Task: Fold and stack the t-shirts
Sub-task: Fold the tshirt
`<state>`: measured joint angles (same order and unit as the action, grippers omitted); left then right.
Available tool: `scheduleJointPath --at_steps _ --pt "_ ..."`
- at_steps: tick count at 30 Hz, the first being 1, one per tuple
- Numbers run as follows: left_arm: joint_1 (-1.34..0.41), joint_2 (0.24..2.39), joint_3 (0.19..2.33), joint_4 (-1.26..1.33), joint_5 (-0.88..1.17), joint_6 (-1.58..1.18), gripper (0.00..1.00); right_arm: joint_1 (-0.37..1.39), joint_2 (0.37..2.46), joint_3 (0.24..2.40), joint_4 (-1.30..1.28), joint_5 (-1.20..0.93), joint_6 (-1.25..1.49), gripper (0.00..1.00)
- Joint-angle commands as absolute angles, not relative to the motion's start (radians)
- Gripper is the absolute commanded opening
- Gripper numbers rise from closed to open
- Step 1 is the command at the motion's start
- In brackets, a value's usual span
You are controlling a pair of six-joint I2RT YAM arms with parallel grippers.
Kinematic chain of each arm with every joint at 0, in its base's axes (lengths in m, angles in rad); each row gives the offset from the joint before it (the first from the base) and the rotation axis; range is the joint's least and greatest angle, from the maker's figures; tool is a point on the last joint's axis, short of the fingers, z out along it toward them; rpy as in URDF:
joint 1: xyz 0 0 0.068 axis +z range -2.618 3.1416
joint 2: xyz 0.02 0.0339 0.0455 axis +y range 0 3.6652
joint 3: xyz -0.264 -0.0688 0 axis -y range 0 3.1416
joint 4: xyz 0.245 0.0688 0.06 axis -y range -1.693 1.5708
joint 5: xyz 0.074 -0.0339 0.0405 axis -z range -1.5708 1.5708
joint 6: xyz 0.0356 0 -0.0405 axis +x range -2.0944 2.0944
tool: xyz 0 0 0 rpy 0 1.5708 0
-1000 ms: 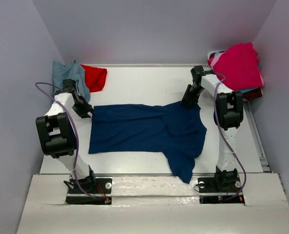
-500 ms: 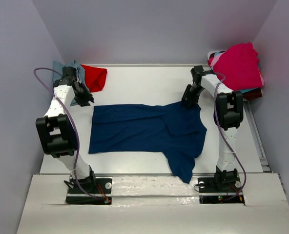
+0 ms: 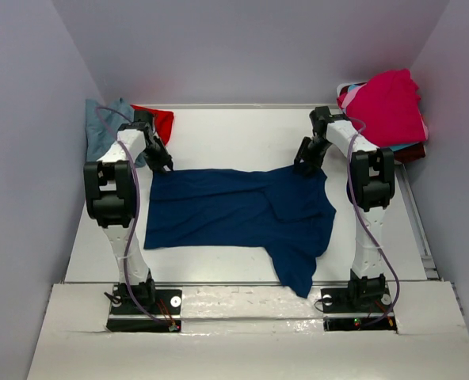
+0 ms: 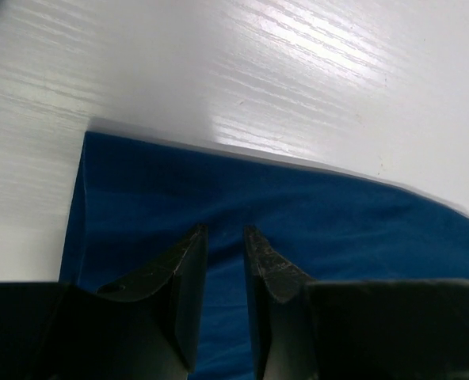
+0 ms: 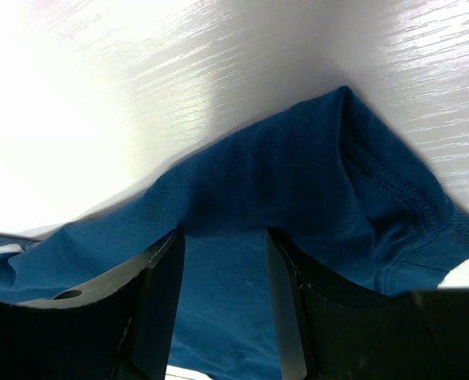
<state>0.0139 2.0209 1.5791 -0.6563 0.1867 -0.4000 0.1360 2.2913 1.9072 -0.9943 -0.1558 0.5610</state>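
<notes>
A navy t-shirt [image 3: 234, 210] lies spread across the middle of the white table [image 3: 242, 134], with one sleeve trailing toward the front edge. My left gripper [image 3: 163, 164] hangs over the shirt's back left corner. In the left wrist view its jaws [image 4: 225, 231] stand a little apart above flat navy cloth [image 4: 298, 206], holding nothing. My right gripper [image 3: 306, 166] is at the shirt's back right edge. In the right wrist view it [image 5: 223, 233] is open, fingers either side of a raised fold of navy cloth [image 5: 298, 190], with a hemmed edge to the right.
A dusty blue-grey tee [image 3: 108, 127] and a red tee [image 3: 159, 120] lie bunched at the back left corner, close behind my left arm. A magenta tee [image 3: 387, 107] tops a pile at the back right. Grey walls enclose the table.
My left arm has swung from the table's left edge rightward, and its gripper is now over the navy shirt's back left corner. The right arm and the shirt have stayed put.
</notes>
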Motion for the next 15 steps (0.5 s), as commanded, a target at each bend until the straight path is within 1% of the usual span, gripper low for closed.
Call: scheduleJointPath --at_steps 1,9,15 --pt "0.014 1.985 1.540 -0.655 0.170 -0.376 0.36 0.123 2.263 1.908 -1.023 -0.127 0.538 0.52" --pt "0.014 1.965 1.460 -0.647 0.146 -0.367 0.36 0.123 2.240 1.911 -1.040 -0.141 0.538 0.52" --pt "0.014 1.980 1.456 -0.649 0.126 -0.365 0.37 0.123 2.220 1.934 -1.055 -0.127 0.531 0.52"
